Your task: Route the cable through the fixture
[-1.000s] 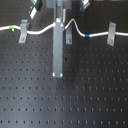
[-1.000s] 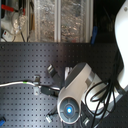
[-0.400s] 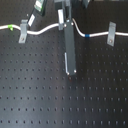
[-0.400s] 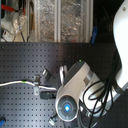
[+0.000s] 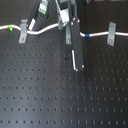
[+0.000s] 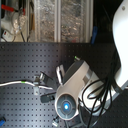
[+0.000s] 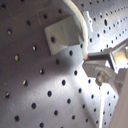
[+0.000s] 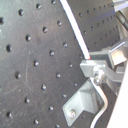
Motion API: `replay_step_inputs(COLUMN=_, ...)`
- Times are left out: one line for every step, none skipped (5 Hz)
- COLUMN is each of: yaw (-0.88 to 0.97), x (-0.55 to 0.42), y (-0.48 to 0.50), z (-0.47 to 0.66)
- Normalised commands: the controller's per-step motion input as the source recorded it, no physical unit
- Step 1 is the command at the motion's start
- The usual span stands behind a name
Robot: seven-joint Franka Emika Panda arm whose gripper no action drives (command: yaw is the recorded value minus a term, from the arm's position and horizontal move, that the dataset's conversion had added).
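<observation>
First exterior view: the cable [image 5: 50, 29] runs across the upper part of the frame, from a green marker [image 5: 10, 28] at upper left, past a clip [image 5: 23, 31], to a blue band [image 5: 87, 36] and second clip [image 5: 111, 34] at upper right. The gripper [image 5: 67, 27] sits at the cable at upper centre; whether its jaws are apart or closed cannot be determined.

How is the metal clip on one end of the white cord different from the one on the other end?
In the first exterior view, the left clip leans sideways, while the right clip stands nearly straight. The cable shows a green marker beside the left clip and a blue band near the right clip. Both are small grey pieces on the black holed board, touching the cable.
</observation>
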Motion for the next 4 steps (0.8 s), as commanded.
replay_step_inputs(yaw=0.05, x=-0.047, y=0.131, z=0.11)
replay_step_inputs(yaw=0.41, x=-0.025, y=0.074, z=0.13)
replay_step_inputs(yaw=0.54, x=-0.015, y=0.054, z=0.11)
replay_step_inputs(yaw=0.67, x=-0.001, y=0.000, z=0.08)
